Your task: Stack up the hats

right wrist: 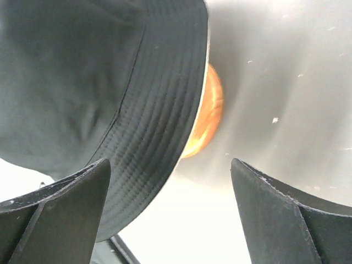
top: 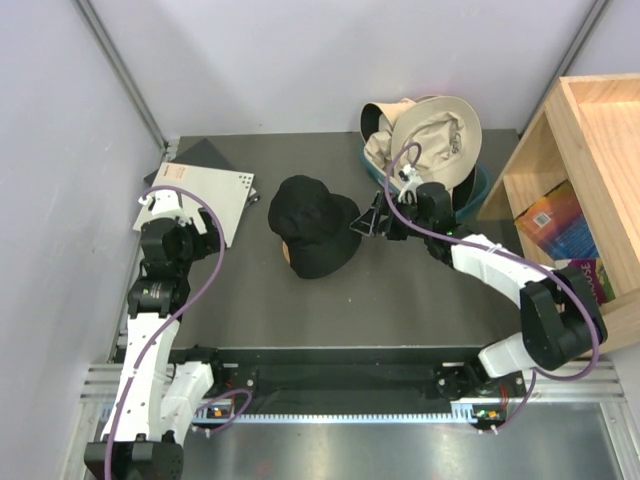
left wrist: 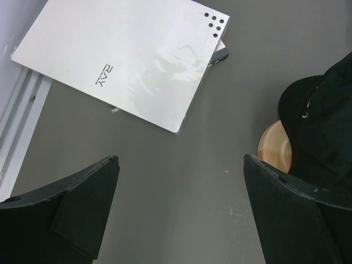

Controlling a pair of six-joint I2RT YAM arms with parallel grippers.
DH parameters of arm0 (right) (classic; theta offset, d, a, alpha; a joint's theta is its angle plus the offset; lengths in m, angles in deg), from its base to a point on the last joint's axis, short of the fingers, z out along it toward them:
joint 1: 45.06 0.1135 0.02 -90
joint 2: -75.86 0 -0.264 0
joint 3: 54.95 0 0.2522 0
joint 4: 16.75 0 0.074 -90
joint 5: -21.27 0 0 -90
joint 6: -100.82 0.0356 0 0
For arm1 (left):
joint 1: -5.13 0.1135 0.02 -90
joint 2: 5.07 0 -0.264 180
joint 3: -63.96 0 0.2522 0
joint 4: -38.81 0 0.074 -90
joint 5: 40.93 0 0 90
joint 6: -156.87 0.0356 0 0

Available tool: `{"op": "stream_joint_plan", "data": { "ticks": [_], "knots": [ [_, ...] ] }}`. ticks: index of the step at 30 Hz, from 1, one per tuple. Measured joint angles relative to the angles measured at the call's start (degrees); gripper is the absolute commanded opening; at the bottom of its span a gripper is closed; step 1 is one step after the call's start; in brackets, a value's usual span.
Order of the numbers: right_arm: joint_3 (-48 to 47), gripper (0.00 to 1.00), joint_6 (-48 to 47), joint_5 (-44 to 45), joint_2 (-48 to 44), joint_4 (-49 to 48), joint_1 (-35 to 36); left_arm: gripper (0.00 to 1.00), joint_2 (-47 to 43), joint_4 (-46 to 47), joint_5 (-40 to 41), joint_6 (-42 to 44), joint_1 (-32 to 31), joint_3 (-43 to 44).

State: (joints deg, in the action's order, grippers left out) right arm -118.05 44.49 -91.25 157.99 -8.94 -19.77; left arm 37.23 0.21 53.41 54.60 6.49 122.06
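A black bucket hat point(top: 312, 225) sits on the wooden stand point(top: 288, 256) in the middle of the table; it also shows in the left wrist view point(left wrist: 324, 118) and in the right wrist view point(right wrist: 110, 93). Beige hats point(top: 425, 135) are heaped in the teal tub point(top: 478, 188) at the back right; no pink hat shows. My right gripper point(top: 368, 222) is open and empty right beside the black hat's right brim. My left gripper point(top: 205, 240) is open and empty over bare table, left of the hat.
A white booklet point(top: 205, 195) lies on a dark pad at the back left, also in the left wrist view point(left wrist: 126, 58). A wooden shelf unit point(top: 585, 190) with books stands at the right edge. Grey walls close in on the left and the back.
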Motion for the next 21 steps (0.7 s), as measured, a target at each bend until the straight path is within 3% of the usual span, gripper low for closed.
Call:
{"op": "stream_joint_plan", "data": {
  "ticks": [11, 15, 18, 19, 21],
  "knots": [
    [5.18, 0.75, 12.74, -8.31, 4.61, -19.34, -0.31, 0.99, 0.0, 0.0, 0.04, 0.0, 0.0, 0.0],
    [6.32, 0.72, 15.69, -9.6, 7.19, -21.99, -0.31, 0.99, -0.02, 0.0, 0.07, 0.0, 0.0, 0.0],
    [6.84, 0.56, 17.0, -10.12, 7.32, -23.3, -0.31, 0.99, -0.02, 0.0, 0.22, 0.0, 0.0, 0.0],
    [6.95, 0.42, 17.42, -10.25, 7.3, -23.96, -0.31, 0.99, -0.02, 0.0, 0.26, 0.0, 0.0, 0.0],
    [7.06, 0.31, 17.99, -10.34, 7.32, -25.07, -0.31, 0.99, -0.02, 0.0, 0.28, 0.0, 0.0, 0.0]
  ]
}}
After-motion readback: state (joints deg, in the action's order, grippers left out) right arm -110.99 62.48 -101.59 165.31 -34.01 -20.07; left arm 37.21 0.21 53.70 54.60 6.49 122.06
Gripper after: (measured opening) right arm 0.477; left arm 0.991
